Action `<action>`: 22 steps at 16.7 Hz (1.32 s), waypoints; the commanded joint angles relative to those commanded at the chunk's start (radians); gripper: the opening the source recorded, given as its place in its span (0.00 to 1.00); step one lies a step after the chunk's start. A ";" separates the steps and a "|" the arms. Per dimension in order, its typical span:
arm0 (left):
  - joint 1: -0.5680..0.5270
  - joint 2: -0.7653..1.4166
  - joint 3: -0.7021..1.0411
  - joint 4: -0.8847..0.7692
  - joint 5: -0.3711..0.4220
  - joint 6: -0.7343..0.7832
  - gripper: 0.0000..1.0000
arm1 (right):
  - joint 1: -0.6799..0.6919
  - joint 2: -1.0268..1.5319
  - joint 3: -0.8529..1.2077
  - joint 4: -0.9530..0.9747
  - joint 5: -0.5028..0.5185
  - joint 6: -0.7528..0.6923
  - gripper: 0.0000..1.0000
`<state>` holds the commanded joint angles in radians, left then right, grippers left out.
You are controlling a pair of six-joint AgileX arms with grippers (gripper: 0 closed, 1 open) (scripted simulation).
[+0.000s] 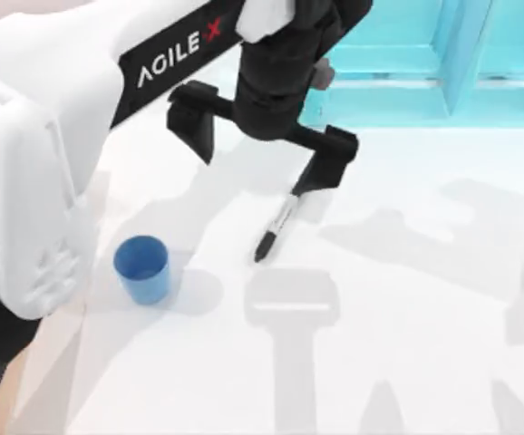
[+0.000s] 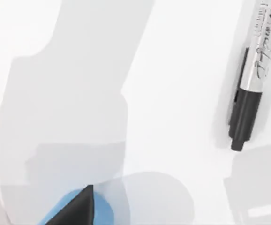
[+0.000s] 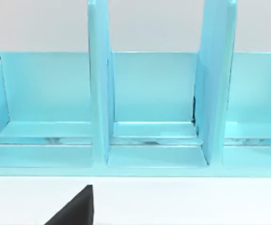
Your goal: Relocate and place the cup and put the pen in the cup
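Observation:
The small blue cup point(image 1: 142, 267) stands upright on the white table, left of centre. The black pen point(image 1: 276, 231) lies flat to its right, slanted, with its far end under one finger of my left gripper. My left gripper point(image 1: 255, 172) hangs open above the table with nothing between its fingers. One finger point(image 1: 324, 161) is over the pen's far end and the other finger point(image 1: 194, 118) is farther left. In the left wrist view the pen point(image 2: 250, 79) shows its grey labelled band and black cap. The cup's rim point(image 2: 102, 213) sits behind a dark fingertip point(image 2: 79, 208).
A large turquoise shelf unit point(image 1: 443, 54) stands along the table's back right. My right gripper point(image 3: 77, 211) faces its open compartments point(image 3: 152, 93) at close range. Arm shadows fall across the white tabletop point(image 1: 407, 299).

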<state>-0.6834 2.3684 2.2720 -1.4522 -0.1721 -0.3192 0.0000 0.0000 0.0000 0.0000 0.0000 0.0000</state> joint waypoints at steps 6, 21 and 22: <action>-0.052 0.135 0.094 0.054 -0.038 0.065 1.00 | 0.000 0.000 0.000 0.000 0.000 0.000 1.00; -0.026 0.195 -0.090 0.308 -0.040 0.110 1.00 | 0.000 0.000 0.000 0.000 0.000 0.000 1.00; -0.021 0.203 -0.116 0.343 -0.040 0.115 1.00 | 0.000 0.000 0.000 0.000 0.000 0.000 1.00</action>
<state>-0.7049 2.5709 2.1558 -1.1091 -0.2122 -0.2047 0.0000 0.0000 0.0000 0.0000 0.0000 0.0000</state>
